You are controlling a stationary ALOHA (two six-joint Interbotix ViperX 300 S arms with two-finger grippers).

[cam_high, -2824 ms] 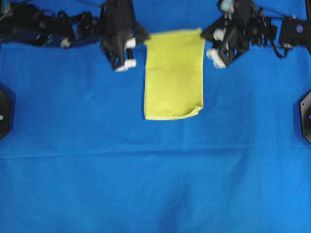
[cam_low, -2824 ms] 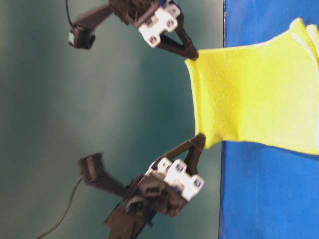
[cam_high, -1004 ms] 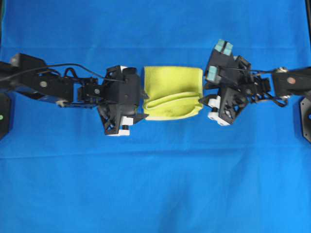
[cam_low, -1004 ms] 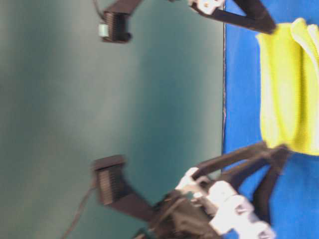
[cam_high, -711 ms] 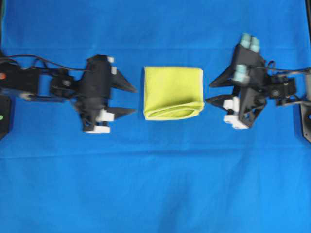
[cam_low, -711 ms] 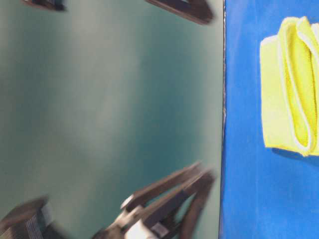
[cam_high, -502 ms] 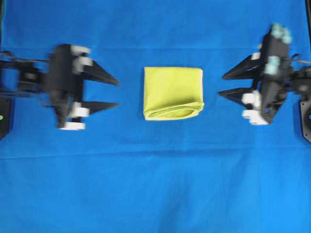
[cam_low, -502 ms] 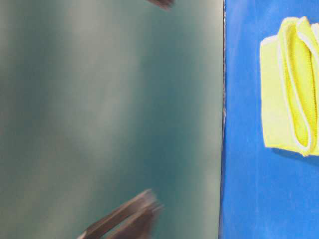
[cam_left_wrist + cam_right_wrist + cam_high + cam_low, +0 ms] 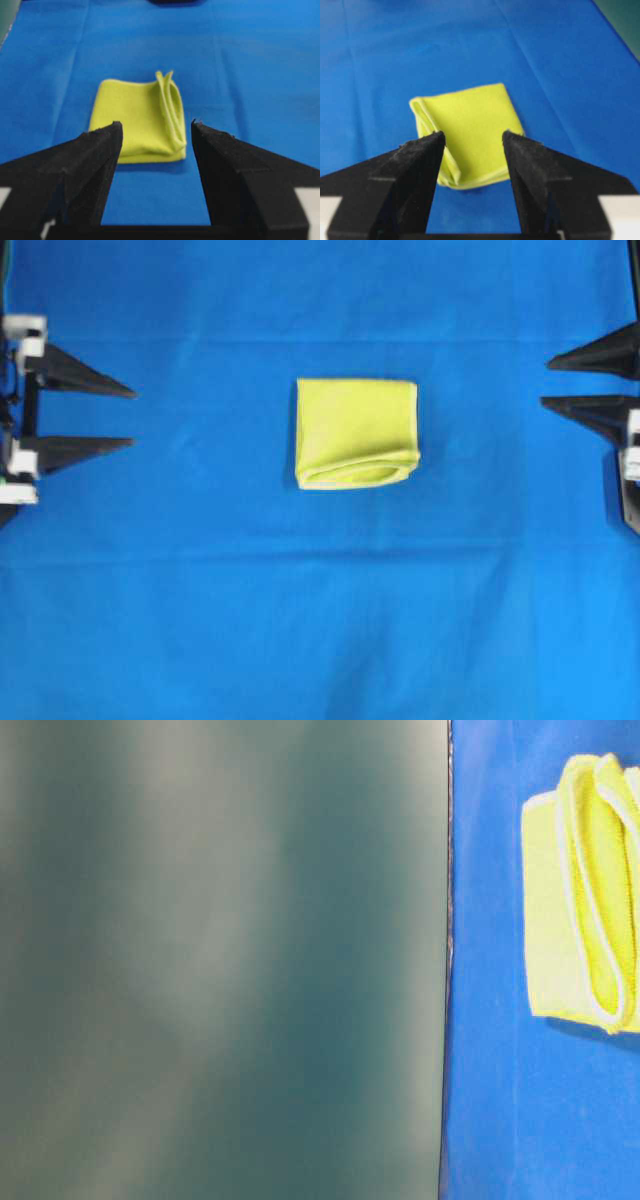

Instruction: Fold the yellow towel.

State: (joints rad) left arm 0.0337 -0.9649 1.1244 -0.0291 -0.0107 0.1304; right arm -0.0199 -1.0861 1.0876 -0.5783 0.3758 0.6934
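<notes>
The left gripper [image 9: 132, 417] sits at the left edge of the overhead view with its two black fingers [image 9: 85, 383] spread apart and nothing between them, tips aimed inward along the table. Across from it the right gripper [image 9: 545, 383] is at the right edge, its fingers [image 9: 595, 410] likewise parted and empty, tips aimed back toward the left one.

Between the two, well apart from both sets of tips, lies the yellow towel [image 9: 356, 430]. It is folded into a compact, nearly square pad, lying flat. From the left wrist camera it shows straight ahead of the open jaws, its layered hems [image 9: 170, 107] bunched along the right-hand side of the pad. From the right wrist camera it is again straight ahead, with the layered side to the left. In the overhead view those loose, looping edges run along the pad's bottom side, and the smooth top side is straight. The pad has hardly any long axis; its sides run square to the line between the grippers.

Under everything is a large blue cloth [image 9: 320, 620], smooth with a few faint creases. The table-level view shows its edge and a blurred dark green backdrop [image 9: 220, 960] beyond.
</notes>
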